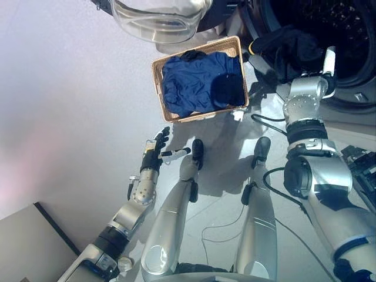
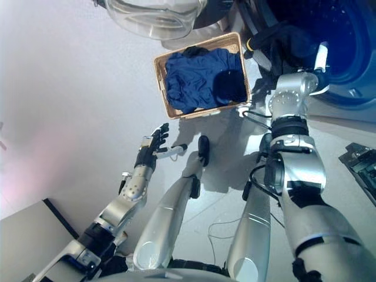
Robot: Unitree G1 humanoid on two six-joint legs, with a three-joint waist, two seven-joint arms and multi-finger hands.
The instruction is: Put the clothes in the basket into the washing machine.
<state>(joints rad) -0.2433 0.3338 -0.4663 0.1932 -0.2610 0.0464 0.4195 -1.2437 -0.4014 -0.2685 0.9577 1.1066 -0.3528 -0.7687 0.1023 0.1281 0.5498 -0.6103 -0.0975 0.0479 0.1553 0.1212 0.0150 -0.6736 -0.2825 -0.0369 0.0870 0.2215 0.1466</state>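
Note:
A wicker basket [image 1: 157, 88] stands on the floor in front of the washing machine. It holds a crumpled blue garment [image 1: 197, 82] with a round shadow [image 1: 228, 89] at its right end. The machine's drum [image 1: 343, 26] opens at the top right, and a black garment [image 1: 288, 47] hangs out of its mouth. My right hand [image 1: 324, 64] is raised at the drum's mouth, right next to the black garment and pale against it. My left hand [image 1: 157, 147] hangs open over the floor, below and left of the basket, touching nothing.
The machine's round glass door [image 1: 158, 17] stands open above the basket's far side. A grey cabinet corner [image 1: 29, 241] sits at the lower left. A dark device [image 1: 363, 161] lies on the floor at the right edge.

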